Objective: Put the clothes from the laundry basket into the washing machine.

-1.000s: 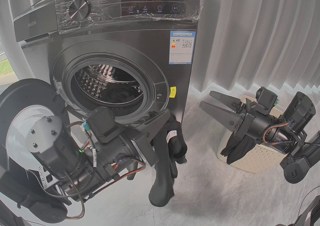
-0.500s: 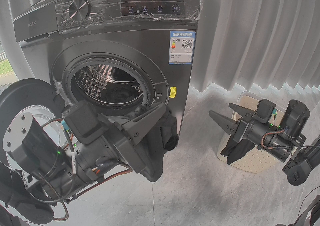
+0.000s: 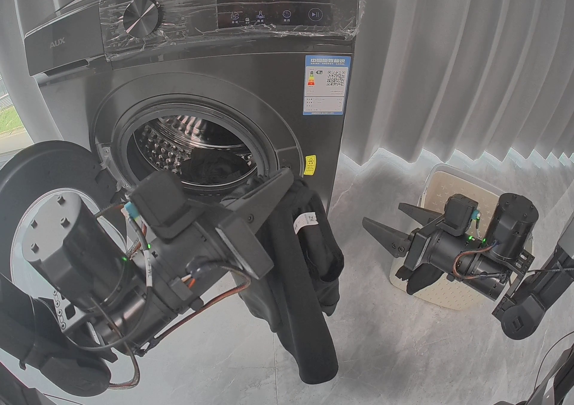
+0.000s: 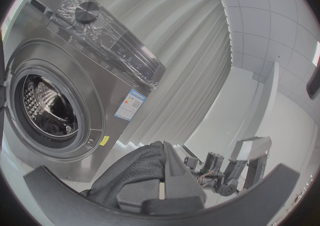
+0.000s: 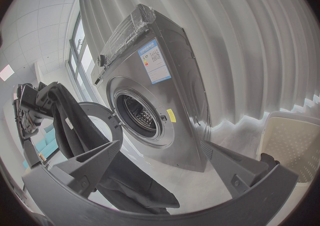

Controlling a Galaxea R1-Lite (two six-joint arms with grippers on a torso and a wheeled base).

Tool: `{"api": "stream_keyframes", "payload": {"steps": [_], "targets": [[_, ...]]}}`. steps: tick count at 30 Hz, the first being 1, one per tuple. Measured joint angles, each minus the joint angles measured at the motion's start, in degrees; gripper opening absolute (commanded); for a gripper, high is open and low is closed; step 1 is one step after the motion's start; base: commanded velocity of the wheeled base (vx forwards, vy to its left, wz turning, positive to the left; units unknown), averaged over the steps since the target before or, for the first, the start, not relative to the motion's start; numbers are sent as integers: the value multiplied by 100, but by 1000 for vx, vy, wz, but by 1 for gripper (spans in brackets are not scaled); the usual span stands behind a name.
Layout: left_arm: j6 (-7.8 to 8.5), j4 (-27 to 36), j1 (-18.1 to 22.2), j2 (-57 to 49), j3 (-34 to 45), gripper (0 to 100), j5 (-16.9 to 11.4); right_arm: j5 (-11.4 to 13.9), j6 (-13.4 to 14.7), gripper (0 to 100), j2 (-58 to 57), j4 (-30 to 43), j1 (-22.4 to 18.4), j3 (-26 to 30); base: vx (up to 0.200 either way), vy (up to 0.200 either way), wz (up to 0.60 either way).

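My left gripper (image 3: 280, 185) is shut on a dark garment (image 3: 308, 304) that hangs long toward the floor, just in front of the lower right rim of the washing machine's open drum (image 3: 197, 149). From the left wrist, the garment (image 4: 133, 170) bunches against the gripper (image 4: 163, 170). Some dark cloth lies inside the drum. My right gripper (image 3: 391, 224) stands open and holds nothing, above the left edge of the cream laundry basket (image 3: 454, 185). A dark cloth (image 3: 421, 277) drapes over that basket's near side. The right wrist view shows the open right gripper (image 5: 160, 165), the basket (image 5: 293, 136) and the hanging garment (image 5: 66, 120).
The washing machine's round door (image 3: 42, 185) stands swung open at the left, beside my left arm. White curtains (image 3: 466, 53) hang behind the machine and basket. Bare grey floor (image 3: 371, 340) lies between the machine and the basket.
My left gripper rose a little toward the drum rim, and the garment swung and now hangs longer. The right gripper sank lower over the basket, staying open.
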Motion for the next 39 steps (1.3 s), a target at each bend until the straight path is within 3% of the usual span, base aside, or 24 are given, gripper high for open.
{"api": "stream_keyframes", "payload": {"steps": [4, 12, 22, 24, 29, 39], "targets": [[-202, 234, 24, 45, -227, 0, 222, -2, 0, 100, 74, -20, -39, 55, 0, 0, 0], [-597, 328, -12, 30, -507, 0, 260, 2, -11, 100, 132, -35, -50, 105, 0, 0, 0], [-1457, 1051, 44, -208, -866, 0, 272, 2, -30, 100, 218, -440, -72, 179, 0, 0, 0], [-1453, 1231, 127, -256, -916, 0, 282, 9, -52, 100, 280, -558, -72, 196, 0, 0, 0], [-1119, 1335, 283, -411, -1042, 0, 279, 17, -105, 100, 435, -624, -48, 438, 0, 0, 0], [-1033, 1324, 308, -542, -1086, 0, 252, 63, -102, 100, 567, -638, 57, 706, 0, 0, 0]]}}
